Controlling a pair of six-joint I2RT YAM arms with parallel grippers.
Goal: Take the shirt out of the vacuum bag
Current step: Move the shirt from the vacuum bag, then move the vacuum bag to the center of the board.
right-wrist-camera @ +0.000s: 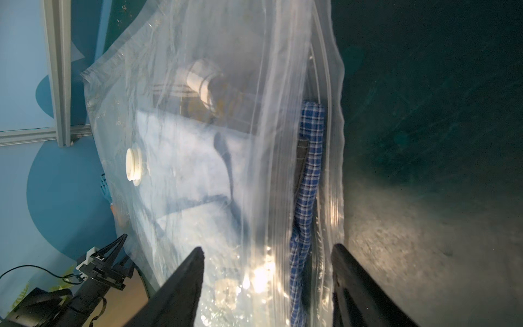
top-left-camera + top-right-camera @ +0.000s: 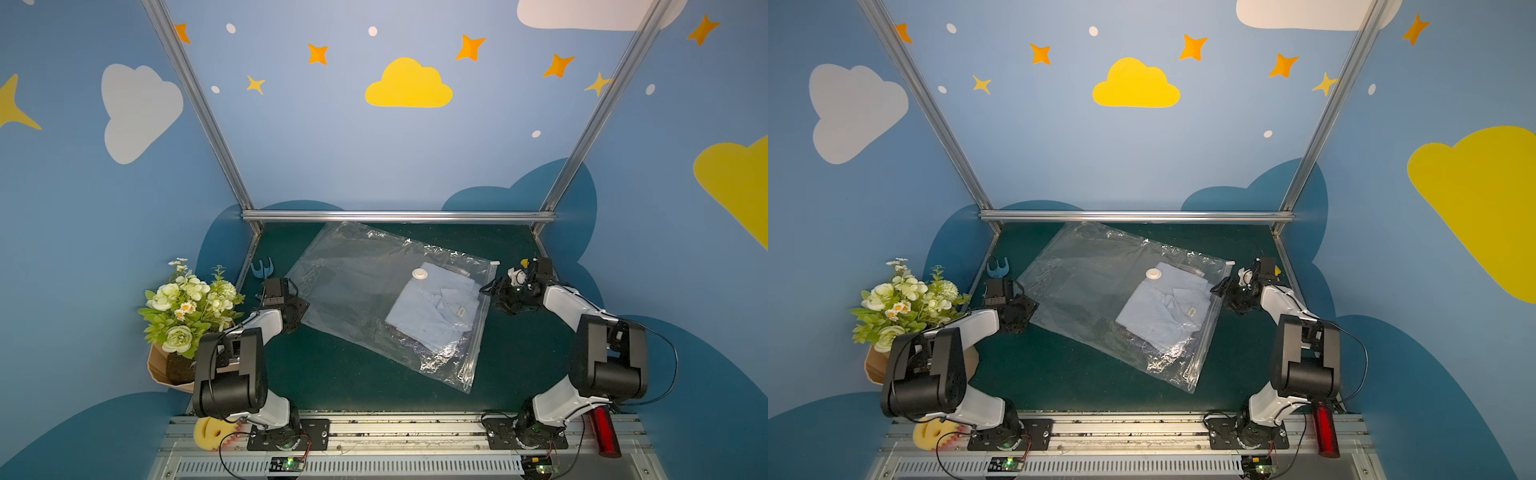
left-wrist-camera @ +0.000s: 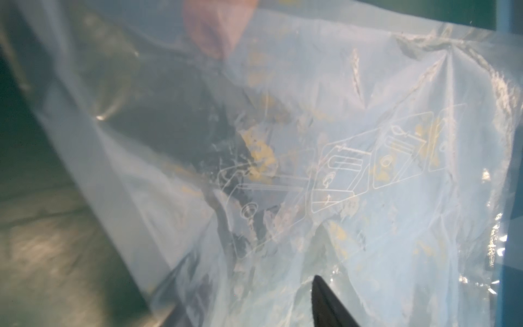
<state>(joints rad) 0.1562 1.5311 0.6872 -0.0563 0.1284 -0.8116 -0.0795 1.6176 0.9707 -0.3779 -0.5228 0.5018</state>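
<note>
Right wrist view shows the right gripper [image 1: 267, 249] spread wide, its 2 fingers straddling the zip-seal edge [image 1: 329, 170] of the vacuum bag [image 1: 158, 93] without pinching it. The bag lies slanted across the green worktop [image 2: 332, 374]. The light blue shirt [image 2: 432, 307] sits folded inside it, close to that seal and just beside the round white valve [image 2: 419, 273].

Risks, as I judge them:
- Whether the seal is parted I cannot tell, so a pull may drag the whole bag.
- The slick film may slip from the fingers.
- A pinch may catch both layers and keep the mouth closed.
- A blue plaid cloth [image 1: 308, 170] next to the seal could come out instead of the shirt.

The left gripper [image 2: 301, 309] sits low at the opposite, closed end of the bag. Film covers its wrist view, so I cannot tell whether it grips. Both arms reach forward with elbows raised and wrists turned inward toward the bag.
</note>
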